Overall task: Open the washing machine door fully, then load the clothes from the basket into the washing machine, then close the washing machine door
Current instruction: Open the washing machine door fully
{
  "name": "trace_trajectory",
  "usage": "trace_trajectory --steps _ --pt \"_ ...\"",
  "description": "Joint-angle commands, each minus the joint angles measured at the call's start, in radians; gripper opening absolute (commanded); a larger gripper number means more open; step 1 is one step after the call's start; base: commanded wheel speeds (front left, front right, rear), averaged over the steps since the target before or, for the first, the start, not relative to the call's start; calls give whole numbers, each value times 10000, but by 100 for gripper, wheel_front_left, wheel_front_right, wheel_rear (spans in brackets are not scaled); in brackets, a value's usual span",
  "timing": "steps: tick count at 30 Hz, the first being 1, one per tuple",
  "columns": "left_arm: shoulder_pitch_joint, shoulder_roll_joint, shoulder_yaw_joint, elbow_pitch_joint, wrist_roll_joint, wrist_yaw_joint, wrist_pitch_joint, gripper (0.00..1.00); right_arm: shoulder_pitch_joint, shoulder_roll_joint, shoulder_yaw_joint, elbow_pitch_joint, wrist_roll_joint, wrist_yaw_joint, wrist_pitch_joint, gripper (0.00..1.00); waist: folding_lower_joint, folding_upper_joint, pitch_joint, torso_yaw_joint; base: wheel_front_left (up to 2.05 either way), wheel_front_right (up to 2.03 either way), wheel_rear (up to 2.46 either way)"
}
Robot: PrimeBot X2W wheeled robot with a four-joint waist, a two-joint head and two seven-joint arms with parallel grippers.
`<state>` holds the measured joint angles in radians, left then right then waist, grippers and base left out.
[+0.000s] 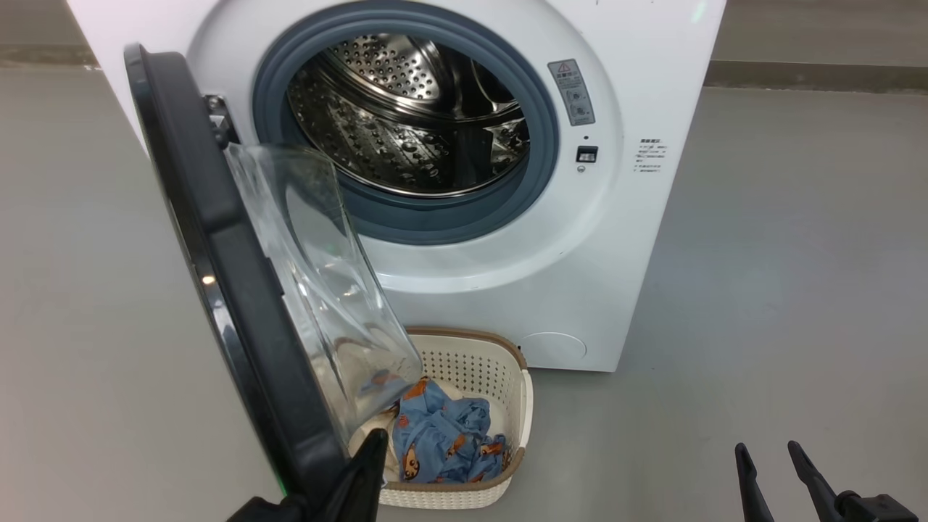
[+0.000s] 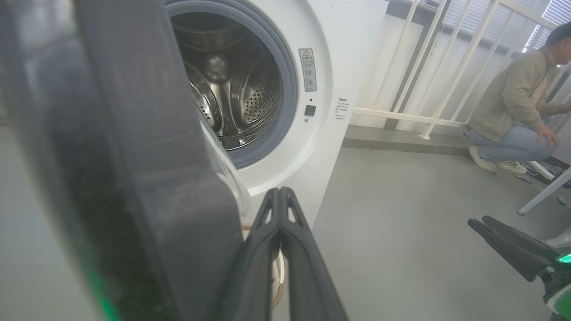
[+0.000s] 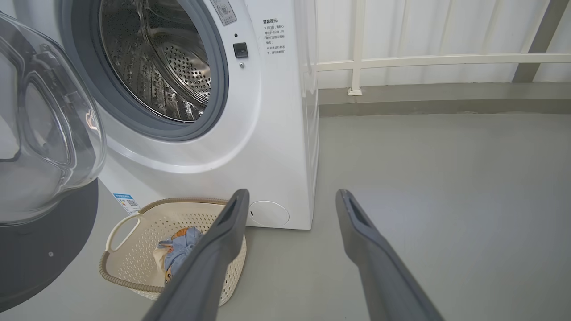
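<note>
The washing machine (image 1: 623, 239) stands with its steel drum bare. The washing machine door (image 1: 239, 290) hangs swung out on its left hinge, edge toward me, the glass bowl (image 3: 44, 133) facing right. The basket (image 1: 500, 362) sits on the floor under the opening, partly behind the door. The clothes (image 1: 442, 435), bear-printed blue over a cream piece, lie inside it. My left gripper (image 1: 373, 453) is shut on nothing, close against the door's lower inner rim, its tips (image 2: 280, 196) pointing at the machine's front. My right gripper (image 1: 772, 464) is open, low at the right, apart from everything (image 3: 292, 198).
Bare grey floor (image 1: 783, 290) spreads to the right of the machine. A white railing (image 3: 424, 60) runs along the wall behind. A person (image 2: 513, 111) crouches far right by a white table leg (image 2: 542, 194).
</note>
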<state>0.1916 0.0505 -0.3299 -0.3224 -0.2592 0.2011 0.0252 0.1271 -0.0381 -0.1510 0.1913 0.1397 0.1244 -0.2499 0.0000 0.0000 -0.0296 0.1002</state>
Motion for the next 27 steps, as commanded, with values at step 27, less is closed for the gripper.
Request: trace_trajectory --steps 27 --pt "-187 190 1920 -168 55 1353 -97 0 -196 -122 406 -132 191 63 -118 100 0 0 391 2178 0 0 0"
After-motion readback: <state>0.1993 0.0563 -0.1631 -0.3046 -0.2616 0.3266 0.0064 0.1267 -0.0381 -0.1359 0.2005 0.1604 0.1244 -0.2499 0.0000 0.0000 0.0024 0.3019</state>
